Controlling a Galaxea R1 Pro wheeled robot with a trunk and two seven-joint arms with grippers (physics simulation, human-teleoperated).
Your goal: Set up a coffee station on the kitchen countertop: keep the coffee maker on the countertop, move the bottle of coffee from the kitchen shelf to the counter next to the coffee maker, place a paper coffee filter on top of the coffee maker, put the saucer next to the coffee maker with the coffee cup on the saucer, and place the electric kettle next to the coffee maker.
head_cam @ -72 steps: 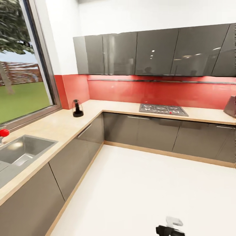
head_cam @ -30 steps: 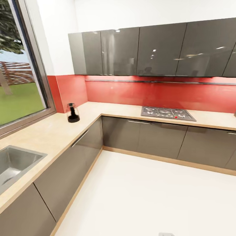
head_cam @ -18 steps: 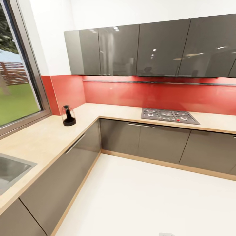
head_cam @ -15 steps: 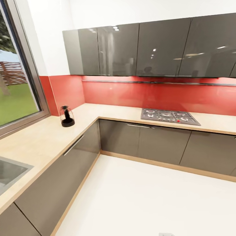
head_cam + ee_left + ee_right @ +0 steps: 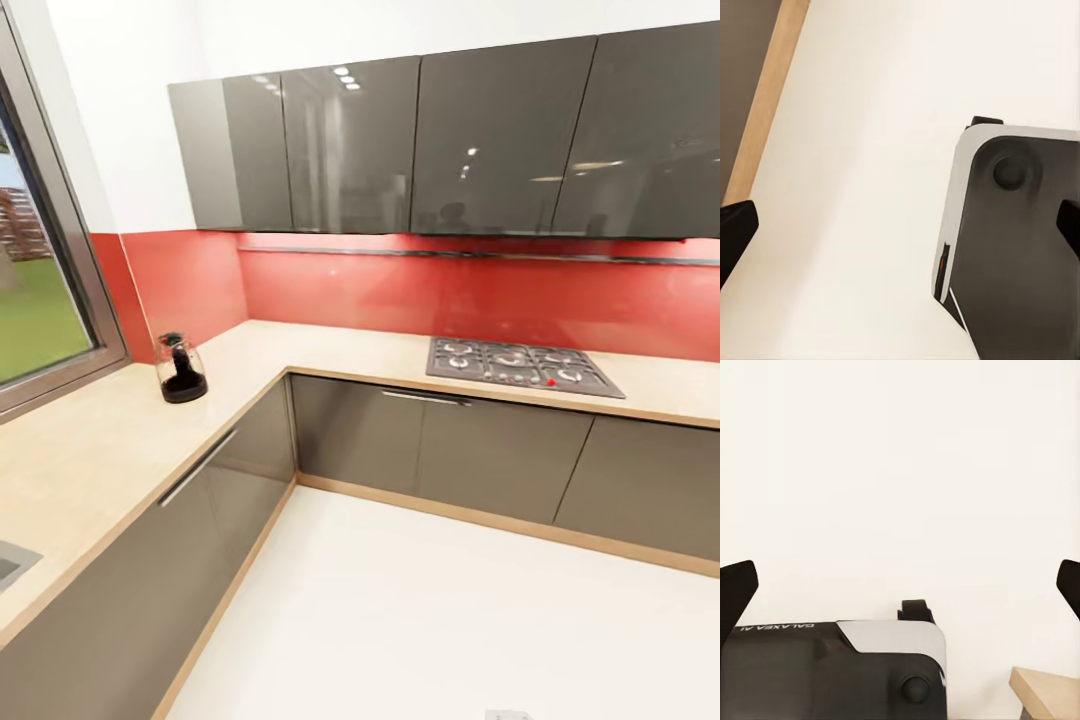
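Just coffee maker (image 5: 181, 368) on countertop (image 5: 100, 450)

An L-shaped, light wood-toned bench (image 5: 90, 450) is seen running along the window wall and the red-backed wall. A coffee maker (image 5: 181, 368) stands upright near its corner, and a gas hob (image 5: 521, 365) is set into it.

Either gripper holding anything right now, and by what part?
Nothing held. Left gripper and right gripper both have fingertips spread wide over bare floor, nothing between them.
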